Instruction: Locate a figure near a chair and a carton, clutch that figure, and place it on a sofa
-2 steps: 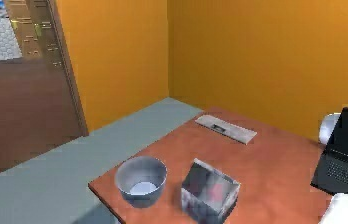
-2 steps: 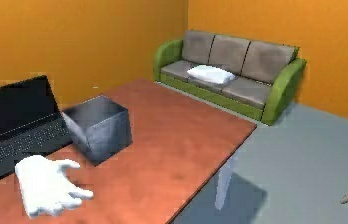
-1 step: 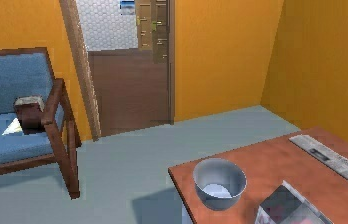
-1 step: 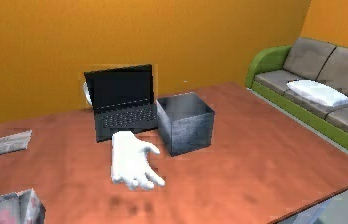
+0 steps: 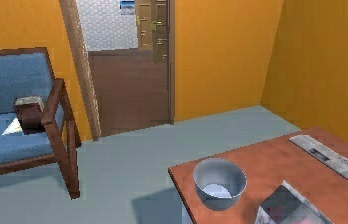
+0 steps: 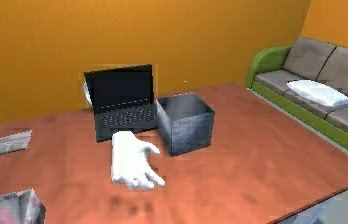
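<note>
Forward view: the bench [image 5: 267, 160] sits lower right, and on it we note a grey bowl [image 5: 220, 182] and a flat paper [image 5: 327, 157]. Left of the bench is a blue armchair [image 5: 12, 100], and beyond it a brown door [image 5: 132, 85].

Arm side view: on the bench lies a white hand-shaped figure [image 6: 134, 162], with a grey box [image 6: 186, 122] and a laptop [image 6: 120, 100] just behind. A green sofa [image 6: 317, 60] stands off the bench's right end. We cannot tell the claw's state.

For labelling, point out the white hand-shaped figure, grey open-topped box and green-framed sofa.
White hand-shaped figure [image 6: 133, 159], arm side view, its palm.
Grey open-topped box [image 6: 194, 133], arm side view, its front wall.
Green-framed sofa [image 6: 263, 70], arm side view, its green arm.
</note>
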{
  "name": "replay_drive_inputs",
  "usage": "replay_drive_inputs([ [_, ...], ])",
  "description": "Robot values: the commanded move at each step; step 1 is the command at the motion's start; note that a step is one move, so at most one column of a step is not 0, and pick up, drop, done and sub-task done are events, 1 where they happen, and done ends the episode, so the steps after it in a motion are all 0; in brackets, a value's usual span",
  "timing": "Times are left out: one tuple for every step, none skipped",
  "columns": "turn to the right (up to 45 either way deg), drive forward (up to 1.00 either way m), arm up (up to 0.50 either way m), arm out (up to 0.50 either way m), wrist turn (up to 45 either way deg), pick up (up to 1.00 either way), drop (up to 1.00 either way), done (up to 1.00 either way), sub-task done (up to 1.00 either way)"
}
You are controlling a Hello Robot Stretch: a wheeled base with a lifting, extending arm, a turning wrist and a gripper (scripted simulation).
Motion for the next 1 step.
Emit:
replay_drive_inputs([
  [0.0, 0.0, 0.38, 0.0, 0.0, 0.0, 0.0, 0.0, 0.0],
])
